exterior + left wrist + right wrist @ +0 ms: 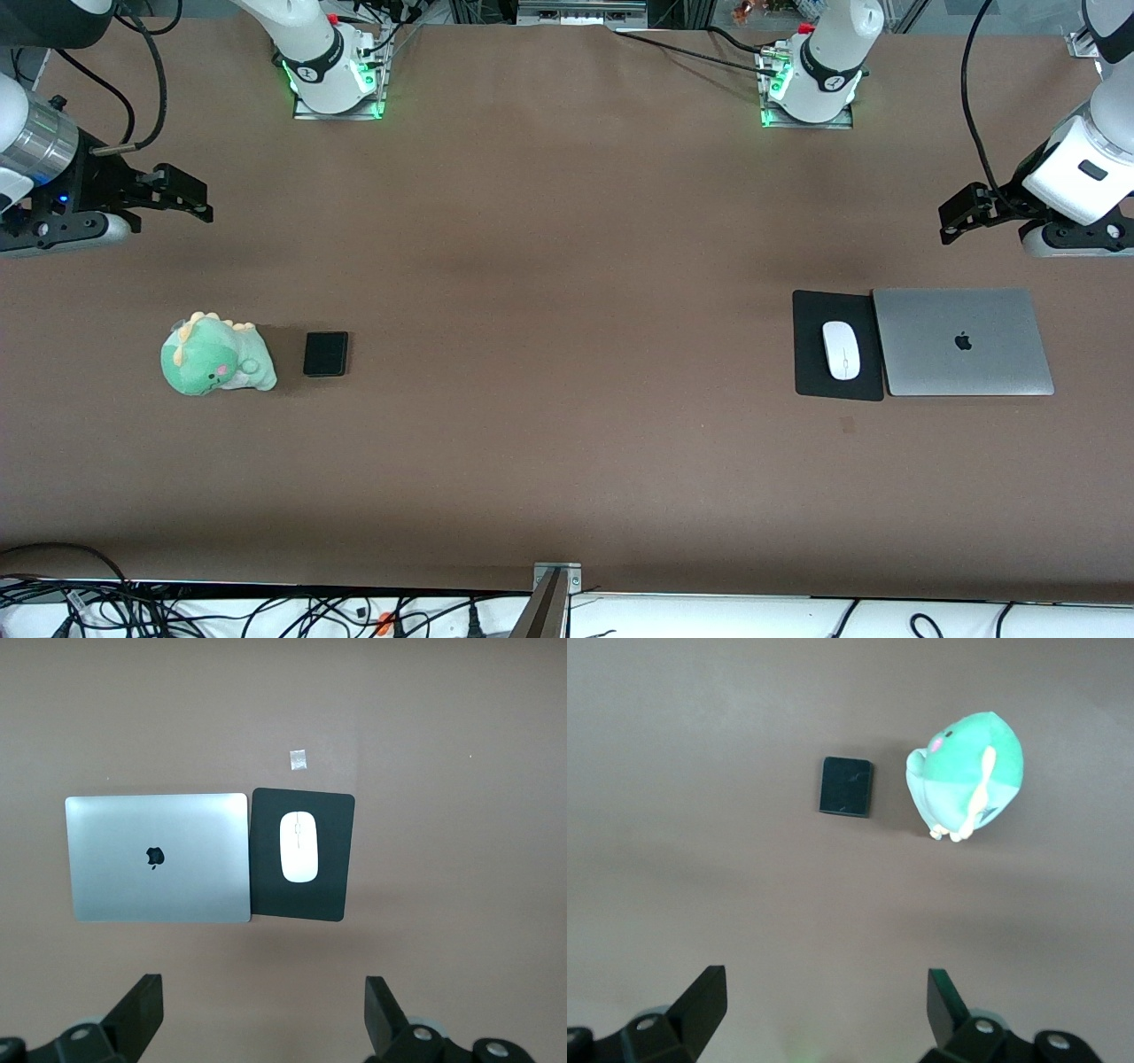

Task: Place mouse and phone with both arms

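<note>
The white oval mouse [842, 349] lies on a black mouse pad [811, 354] toward the left arm's end of the table; it also shows in the left wrist view [299, 846]. The small black phone [326, 354] lies flat beside a green plush dinosaur toward the right arm's end; it also shows in the right wrist view [846, 786]. My left gripper [952, 220] hangs open and empty above bare table near the laptop, fingers [144, 1010] wide apart. My right gripper [197, 202] hangs open and empty above bare table, up from the plush, fingers [704, 1001] wide apart.
A closed silver laptop [962, 341] lies against the mouse pad, at the left arm's end. A green plush dinosaur [215, 356] sits beside the phone. A small pale tape mark [847, 424] lies nearer the front camera than the pad. Cables run along the table's front edge.
</note>
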Tool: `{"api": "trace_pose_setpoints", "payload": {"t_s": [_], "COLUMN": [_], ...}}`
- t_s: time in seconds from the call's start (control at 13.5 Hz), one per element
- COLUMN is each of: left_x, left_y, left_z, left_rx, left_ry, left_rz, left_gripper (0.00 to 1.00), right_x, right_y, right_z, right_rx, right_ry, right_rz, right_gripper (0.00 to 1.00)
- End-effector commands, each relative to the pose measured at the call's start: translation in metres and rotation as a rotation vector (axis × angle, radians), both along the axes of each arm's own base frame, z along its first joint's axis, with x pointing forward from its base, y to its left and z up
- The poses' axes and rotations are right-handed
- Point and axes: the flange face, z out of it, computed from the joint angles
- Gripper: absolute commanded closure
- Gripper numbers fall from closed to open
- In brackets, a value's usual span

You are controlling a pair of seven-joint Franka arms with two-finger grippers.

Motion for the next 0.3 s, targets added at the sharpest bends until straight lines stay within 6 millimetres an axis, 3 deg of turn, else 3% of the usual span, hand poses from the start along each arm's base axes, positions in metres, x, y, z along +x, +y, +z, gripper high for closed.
{"api": "trace_pose_setpoints", "payload": {"t_s": [0.0, 0.22], "left_x": [0.0025, 0.0019], "left_y": [0.0, 0.0018], "left_z": [0.008, 0.0075], "left_rx": [-0.014, -0.014], "left_ry": [0.003, 0.009], "left_rz": [-0.014, -0.012], "left_gripper": [0.0, 0.0], "right_x": [0.0021, 0.005], "right_y": [-0.0057, -0.0017], "right_z": [0.0157, 0.0214], "right_rx": [-0.02, -0.01], "right_ry": [-0.013, -0.025], "right_rz": [0.037, 0.03], "right_gripper": [0.0, 0.0]}}
